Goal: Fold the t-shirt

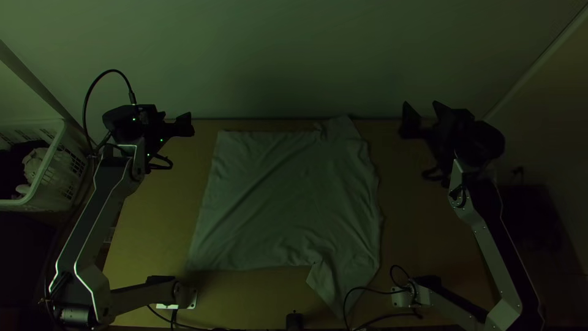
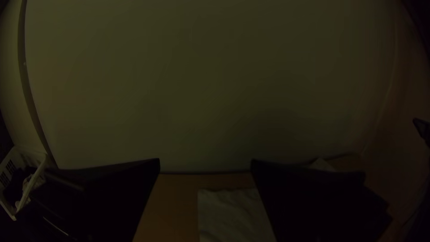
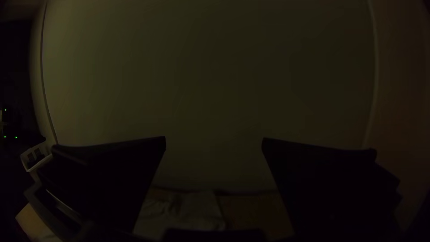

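Note:
The pale t-shirt [image 1: 294,196] lies spread on the table, lightly wrinkled, one sleeve at the far edge and one pointing to the near edge. Beyond its far left corner is my left gripper [image 1: 185,124]; in the left wrist view my left gripper [image 2: 205,166] is open, nothing between its fingers, with part of the shirt [image 2: 233,215] below. To the shirt's right, my right gripper [image 1: 422,110] holds nothing; in the right wrist view my right gripper [image 3: 214,143] stands open, the shirt [image 3: 192,213] lower down.
A white laundry basket [image 1: 52,165] with cloth inside stands left of the table. A pale wall [image 1: 294,55] rises behind the table's far edge. Black cables [image 1: 380,290] and a small dark object [image 1: 294,321] are at the near edge. Bare wood [image 1: 416,214] borders the shirt.

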